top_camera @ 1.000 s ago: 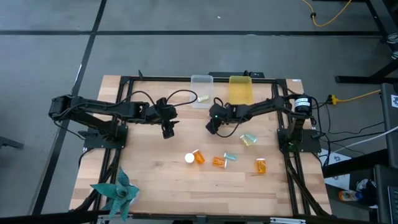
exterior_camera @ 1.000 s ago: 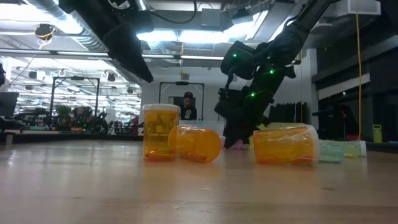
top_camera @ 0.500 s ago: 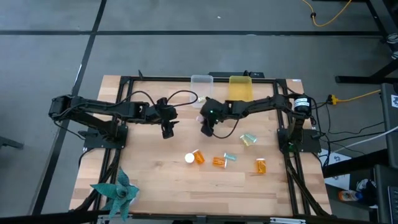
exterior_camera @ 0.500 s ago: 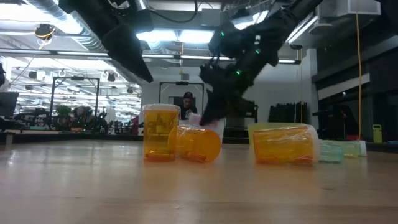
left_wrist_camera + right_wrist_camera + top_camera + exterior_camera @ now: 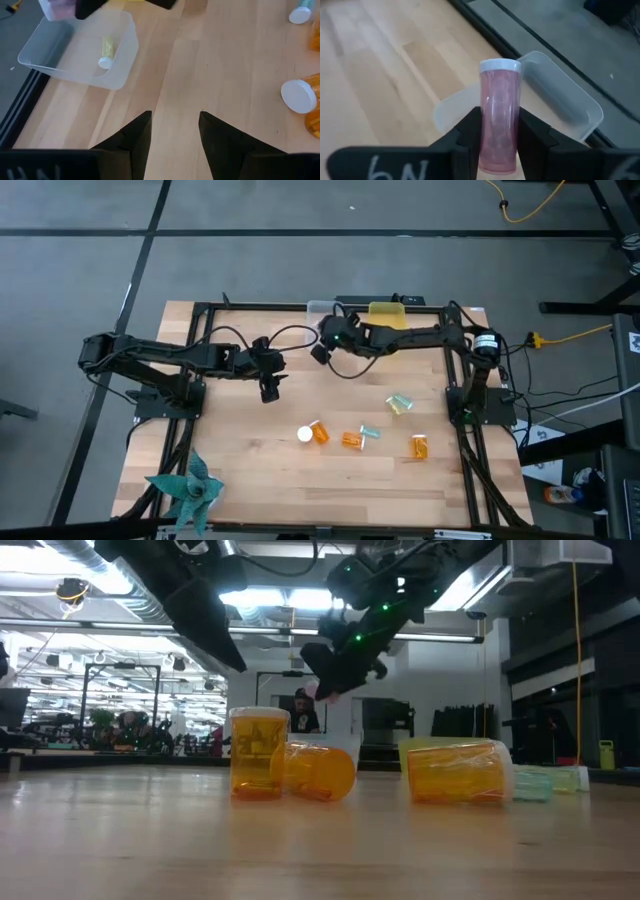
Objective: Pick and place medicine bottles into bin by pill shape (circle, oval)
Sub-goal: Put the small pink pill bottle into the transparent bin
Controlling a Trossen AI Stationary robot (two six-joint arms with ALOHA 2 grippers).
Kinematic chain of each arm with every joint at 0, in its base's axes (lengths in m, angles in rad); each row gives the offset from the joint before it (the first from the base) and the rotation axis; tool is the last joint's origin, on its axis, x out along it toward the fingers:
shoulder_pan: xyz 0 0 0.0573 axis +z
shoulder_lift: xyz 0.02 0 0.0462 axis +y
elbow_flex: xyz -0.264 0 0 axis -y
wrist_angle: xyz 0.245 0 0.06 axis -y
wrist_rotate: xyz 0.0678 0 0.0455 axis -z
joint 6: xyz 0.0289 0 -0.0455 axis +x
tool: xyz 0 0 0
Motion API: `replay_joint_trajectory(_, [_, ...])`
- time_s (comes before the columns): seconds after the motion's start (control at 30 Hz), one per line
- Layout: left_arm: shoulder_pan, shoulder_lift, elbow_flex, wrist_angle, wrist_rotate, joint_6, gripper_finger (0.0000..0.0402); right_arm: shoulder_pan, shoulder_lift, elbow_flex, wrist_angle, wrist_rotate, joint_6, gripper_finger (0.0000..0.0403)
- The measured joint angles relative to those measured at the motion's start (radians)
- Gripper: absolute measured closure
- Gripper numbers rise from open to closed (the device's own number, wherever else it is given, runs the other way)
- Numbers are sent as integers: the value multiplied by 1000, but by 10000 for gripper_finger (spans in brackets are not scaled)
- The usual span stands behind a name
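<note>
On the left we see the left gripper hovering over bare table, its fingers apart with nothing between them. Further right, the right gripper is clamped on a pink vial, held just over the clear bin.

Pink vial w/ white cap, clamped in right gripper above clear bin.
</note>
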Motion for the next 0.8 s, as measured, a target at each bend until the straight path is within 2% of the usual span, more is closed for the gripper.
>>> replay_joint_trajectory(0.33, [0, 0, 0, 20, 0, 0, 244, -38, 0, 0, 4, 2, 141, 277])
replay_joint_trajectory(0.8, [0, 0, 0, 20, 0, 1, 244, -38, 0, 0, 9, 2, 140, 266])
